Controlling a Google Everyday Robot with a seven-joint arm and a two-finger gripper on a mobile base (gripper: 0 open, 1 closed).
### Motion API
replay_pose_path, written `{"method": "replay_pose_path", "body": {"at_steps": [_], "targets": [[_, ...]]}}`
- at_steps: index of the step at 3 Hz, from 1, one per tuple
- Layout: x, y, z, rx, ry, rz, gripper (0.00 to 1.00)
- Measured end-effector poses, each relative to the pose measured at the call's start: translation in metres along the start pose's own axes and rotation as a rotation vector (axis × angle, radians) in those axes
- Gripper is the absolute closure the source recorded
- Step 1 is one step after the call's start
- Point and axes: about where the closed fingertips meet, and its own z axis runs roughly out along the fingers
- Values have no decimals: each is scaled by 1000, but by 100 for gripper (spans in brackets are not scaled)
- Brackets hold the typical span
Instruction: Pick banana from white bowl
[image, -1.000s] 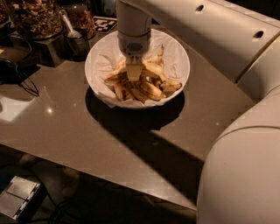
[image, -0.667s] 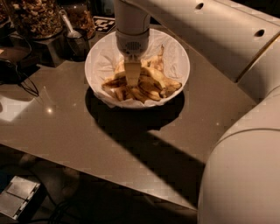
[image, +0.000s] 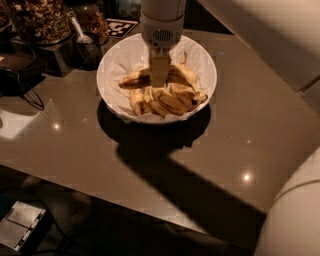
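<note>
The white bowl (image: 111, 64), lined with crinkled white paper, stands at the back of the brown table. The long curved pale-yellow banana (image: 186, 75) arches across the bowl above the other bananas, its dark end to the left. My gripper (image: 160, 80) reaches straight down over the bowl's middle. Its fingers are shut on the banana's middle. Several shorter bananas (image: 170, 101) lie below it in the bowl.
Glass jars of nuts (image: 40, 20) and a metal scoop (image: 82, 36) stand to the bowl's back left, with a black-and-white tag (image: 121, 27) to their right. A dark cable (image: 22, 95) lies at the left. My pale body (image: 295, 220) fills the lower right.
The gripper was down among the bananas. Now the long curved banana shows across the fingers, raised over the pile. The bowl has stayed in place.
</note>
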Motion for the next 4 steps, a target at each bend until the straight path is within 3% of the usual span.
{"method": "replay_pose_path", "body": {"at_steps": [2, 4], "targets": [[12, 16, -24, -11, 16, 13, 100], [34, 47, -48, 1, 64, 119, 100]]}}
